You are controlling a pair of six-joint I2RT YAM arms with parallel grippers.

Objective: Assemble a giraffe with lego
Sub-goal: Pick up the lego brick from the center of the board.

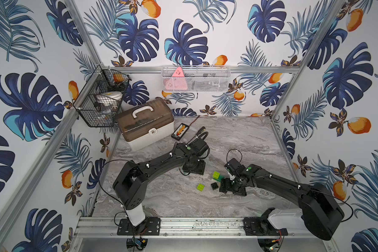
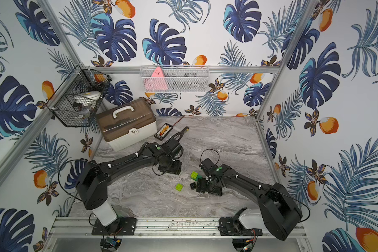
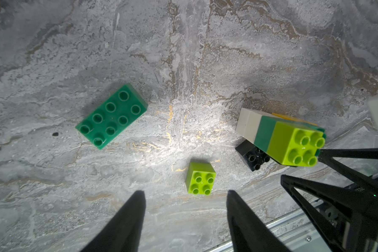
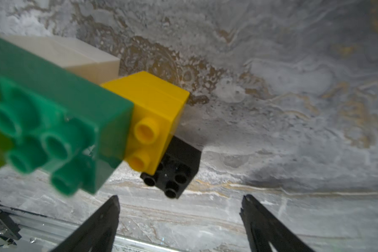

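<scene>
The giraffe [image 1: 216,175] is only half built. It stands on the table [image 1: 238,135], at about 4 o'clock from the table's middle in both top views. I judge it upright, with the studs toward the ceiling: white and yellow bricks below, one long dark-green brick over them, and one lime brick on top. Whether it leans a little I cannot tell. Its long axis is that of the dark-green layer, which seems to run from about 10 o'clock to 4 o'clock, with the lime end toward 10 and the yellow end toward my right gripper [image 4: 181,197]. This gripper hangs at 5 o'clock of the giraffe, its fingers spread apart with nothing between them. I think it is there because the black brick [image 4: 175,172] lies just before the tips, close beside the yellow end. My left gripper [image 3: 186,193] hangs over the table at about 9 o'clock of the giraffe, also released and empty. It looks down on the loose lime brick [image 3: 200,179] and the spare dark-green brick [image 3: 111,116], both flat with studs up, so it is probably placed there to take the next piece.
</scene>
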